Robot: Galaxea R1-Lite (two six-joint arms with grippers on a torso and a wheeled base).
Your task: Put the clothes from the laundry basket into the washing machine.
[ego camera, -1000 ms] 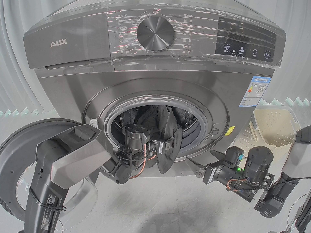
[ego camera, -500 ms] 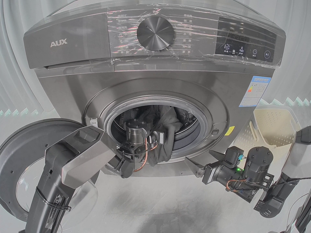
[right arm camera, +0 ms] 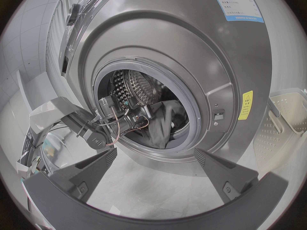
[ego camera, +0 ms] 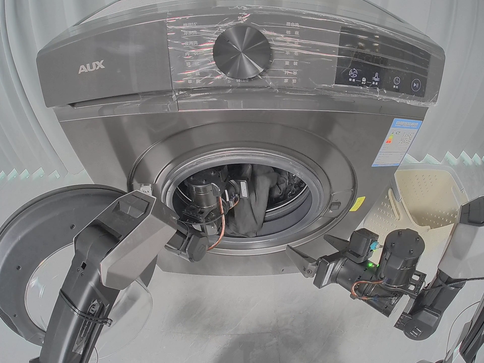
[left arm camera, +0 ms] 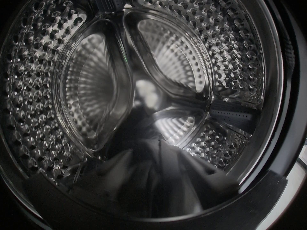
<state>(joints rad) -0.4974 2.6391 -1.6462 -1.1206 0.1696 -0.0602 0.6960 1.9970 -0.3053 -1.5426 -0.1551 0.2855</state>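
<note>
Dark grey garment (ego camera: pixel 254 205) sits against the left gripper (ego camera: pixel 246 189), mostly inside the grey washing machine (ego camera: pixel 126 142), hem on the door seal; grip cannot be told. Right gripper (right arm camera: pixel 154 152) spread, holding nothing, with the cream perforated laundry basket (ego camera: pixel 428 197) beside it. Final push probably remains.

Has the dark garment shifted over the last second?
Yes. The dark garment rose inward; it no longer hangs below the door opening's lower rim.

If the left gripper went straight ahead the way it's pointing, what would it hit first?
Likely the drum's back wall. The left gripper points inward, with the garment against it hanging below that line; nothing else shows between, though depth is unclear.
</note>
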